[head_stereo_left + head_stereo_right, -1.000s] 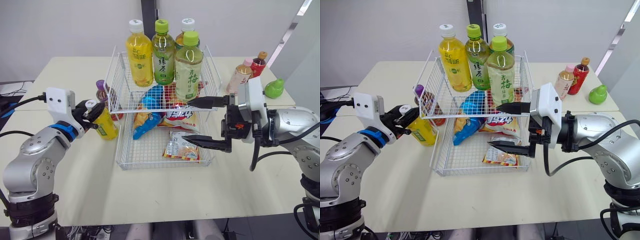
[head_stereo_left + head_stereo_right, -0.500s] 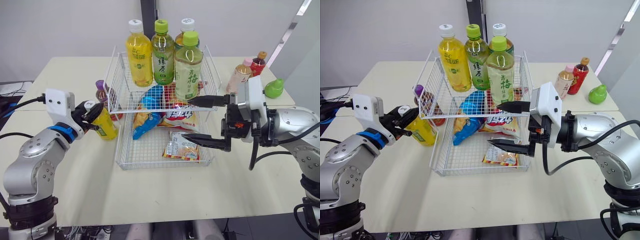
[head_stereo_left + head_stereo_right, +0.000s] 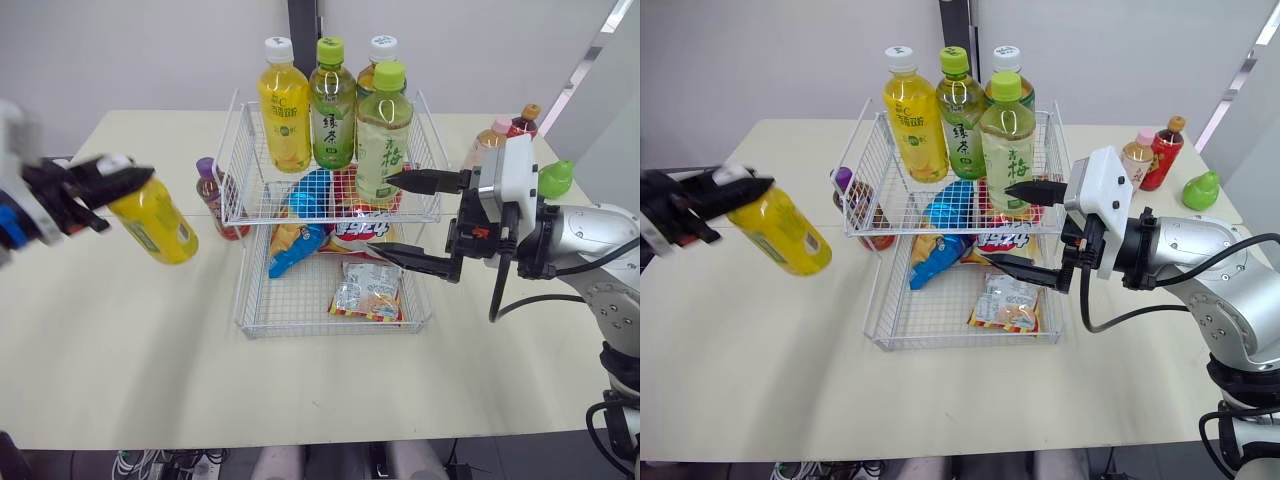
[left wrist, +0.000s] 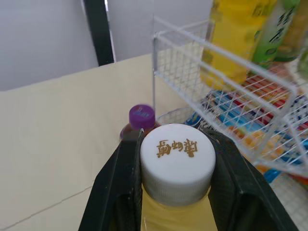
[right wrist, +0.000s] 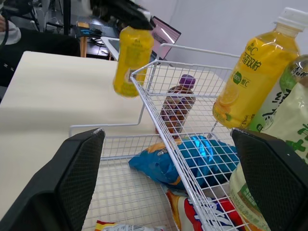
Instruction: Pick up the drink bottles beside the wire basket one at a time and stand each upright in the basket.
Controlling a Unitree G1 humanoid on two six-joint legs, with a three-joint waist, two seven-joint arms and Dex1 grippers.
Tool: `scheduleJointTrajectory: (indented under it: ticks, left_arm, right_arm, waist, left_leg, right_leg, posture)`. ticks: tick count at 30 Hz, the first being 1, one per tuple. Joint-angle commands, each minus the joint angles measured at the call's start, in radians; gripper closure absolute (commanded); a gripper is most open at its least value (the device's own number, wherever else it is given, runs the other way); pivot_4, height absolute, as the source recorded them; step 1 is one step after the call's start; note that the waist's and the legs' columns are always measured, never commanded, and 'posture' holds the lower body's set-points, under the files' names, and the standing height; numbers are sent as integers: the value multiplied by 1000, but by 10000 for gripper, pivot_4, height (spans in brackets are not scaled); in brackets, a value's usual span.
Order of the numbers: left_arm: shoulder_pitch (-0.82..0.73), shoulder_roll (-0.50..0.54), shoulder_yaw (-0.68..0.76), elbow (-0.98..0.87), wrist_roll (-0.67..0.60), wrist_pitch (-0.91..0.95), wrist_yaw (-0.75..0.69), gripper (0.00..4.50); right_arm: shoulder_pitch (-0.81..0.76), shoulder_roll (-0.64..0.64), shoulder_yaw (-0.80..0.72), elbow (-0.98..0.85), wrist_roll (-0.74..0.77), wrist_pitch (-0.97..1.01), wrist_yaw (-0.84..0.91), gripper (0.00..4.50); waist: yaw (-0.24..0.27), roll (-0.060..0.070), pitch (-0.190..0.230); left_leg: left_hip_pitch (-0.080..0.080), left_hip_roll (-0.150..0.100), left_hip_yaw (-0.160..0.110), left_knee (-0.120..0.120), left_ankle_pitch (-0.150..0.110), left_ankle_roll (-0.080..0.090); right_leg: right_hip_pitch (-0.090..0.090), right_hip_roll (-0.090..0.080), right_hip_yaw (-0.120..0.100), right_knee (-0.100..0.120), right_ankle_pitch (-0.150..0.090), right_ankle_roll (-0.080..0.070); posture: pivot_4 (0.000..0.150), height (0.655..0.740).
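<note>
- The left gripper (image 4: pixel 175 140) is closed around the neck of the yellow bottle (image 3: pixel 155 220), its two black fingers pinching just under the white cap (image 4: pixel 177 161). The bottle hangs clear of the table (image 3: pixel 120 330), tilted, well out to the left of the wire basket (image 3: pixel 262 300).
- The right gripper (image 3: pixel 415 222) hovers at the basket's right side with its fingers spread wide and nothing between them.
- Four bottles already stand in the raised upper tier, among them the pale green bottle (image 3: pixel 381 135); snack packets (image 3: pixel 365 295) lie in the lower tier. A purple-capped bottle (image 3: pixel 208 190) waits just beside the basket's left wall.
- The step in hand looks like the carry to the basket. Held only at the neck, the bottle may swing, so a slow, level sweep suits it.
- The robot should bring the bottle upright before lowering it, clear the top rim, and aim for the open front-left part of the upper tier.
- The base should come down away from the standing bottles, which could topple if nudged.
</note>
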Motion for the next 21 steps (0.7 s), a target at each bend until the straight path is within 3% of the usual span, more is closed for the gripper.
scheduleJointTrajectory:
  ticks: [1, 5, 8, 13, 16, 21]
  left_arm:
    - [-220, 94, -50, 136, -19, -6, -46, 31519]
    - [-521, 136, -239, 262, 9, 30, -143, 31519]
    - [-811, 102, -410, 357, 72, 71, -240, 31520]
    - [-1117, 23, -590, 514, 190, 101, -392, 31519]
    - [-1181, -38, -656, 539, 226, 125, -471, 31520]
    - [-1137, -164, -688, 510, 260, 101, -501, 31519]
  right_arm:
    - [-25, -77, -152, 25, 78, -3, 73, 0]
    - [-10, -155, -273, 74, 162, 2, 152, 0]
    - [14, -195, -309, 83, 223, 39, 191, 0]
    - [43, -229, -335, 81, 257, 54, 203, 0]
    - [50, -234, -340, 83, 259, 48, 196, 0]
    - [41, -226, -340, 86, 253, 36, 176, 0]
  waist:
    - [1, 0, 1]
    - [3, -1, 1]
    - [1, -2, 2]
    - [-9, -1, 3]
    - [-12, 0, 3]
    - [-12, 2, 5]
  left_leg:
    - [0, 1, 0, 0, 0, 0]
    - [-1, 0, 0, 0, 0, 0]
    - [-1, 0, 0, 0, 0, 0]
    - [-1, 0, 1, 0, 0, 0]
    - [-1, 0, 1, 0, 0, 0]
    - [-1, 4, 0, 1, 0, 0]
  right_leg:
    - [0, 2, 0, 0, 0, 0]
    - [0, 1, 0, -1, 0, 1]
    - [0, 2, 0, 0, 0, 0]
    - [0, 4, 2, 0, 0, 1]
    - [-1, 6, 1, 0, -2, 2]
    - [-1, 6, 2, 1, -3, 3]
  posture:
    - [1500, 7308]
    - [1500, 7308]
    - [1500, 7308]
    - [1500, 7308]
    - [1500, 7308]
    - [1500, 7308]
